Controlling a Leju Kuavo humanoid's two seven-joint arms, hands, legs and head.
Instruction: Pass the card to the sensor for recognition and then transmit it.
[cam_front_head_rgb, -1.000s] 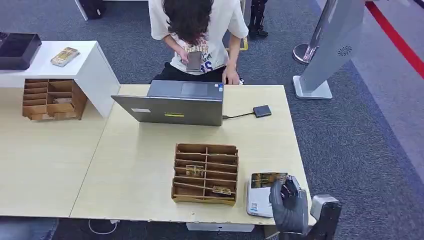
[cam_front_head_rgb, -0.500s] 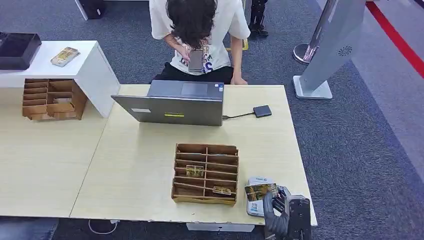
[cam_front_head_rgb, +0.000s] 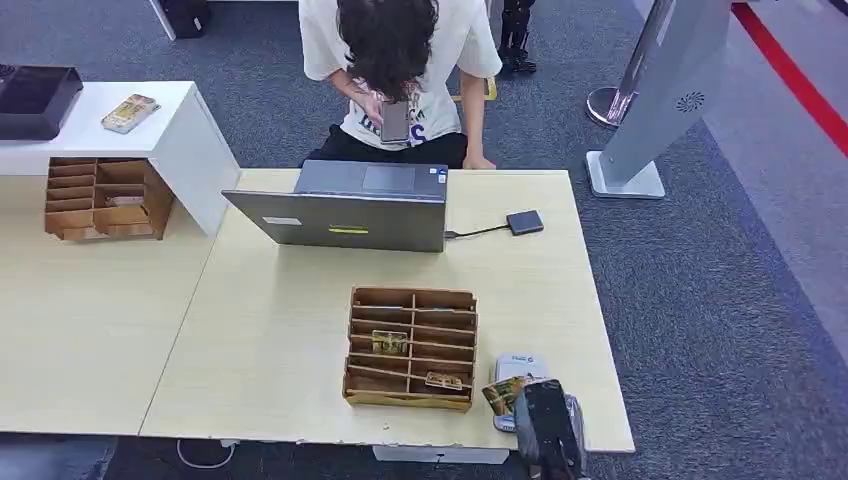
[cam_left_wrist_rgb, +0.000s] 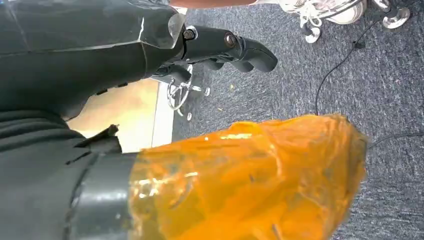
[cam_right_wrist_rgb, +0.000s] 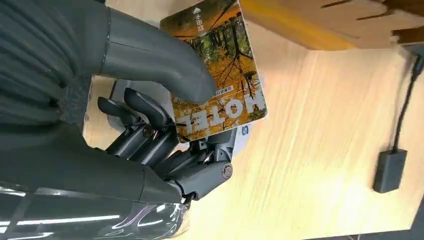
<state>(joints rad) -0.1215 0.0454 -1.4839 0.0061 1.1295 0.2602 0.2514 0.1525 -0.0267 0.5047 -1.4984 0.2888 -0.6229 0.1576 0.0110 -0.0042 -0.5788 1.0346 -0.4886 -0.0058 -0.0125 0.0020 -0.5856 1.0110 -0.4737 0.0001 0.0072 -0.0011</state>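
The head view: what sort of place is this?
Probably a mock hotel front desk in a lab or office: a laptop on a table, a card rack, a card marked HOTEL.

- Light wood table (cam_front_head_rgb: 270, 330), grey carpet floor (cam_front_head_rgb: 720, 300) around it.
- On it: open grey laptop (cam_front_head_rgb: 345, 208) at far edge, cabled to small dark adapter (cam_front_head_rgb: 524, 222).
- Wooden slotted organizer (cam_front_head_rgb: 411, 347) near front; white sensor pad (cam_front_head_rgb: 519, 368) just beside it.
- Adjoining table (cam_front_head_rgb: 80, 330) holds second organizer (cam_front_head_rgb: 105, 198).
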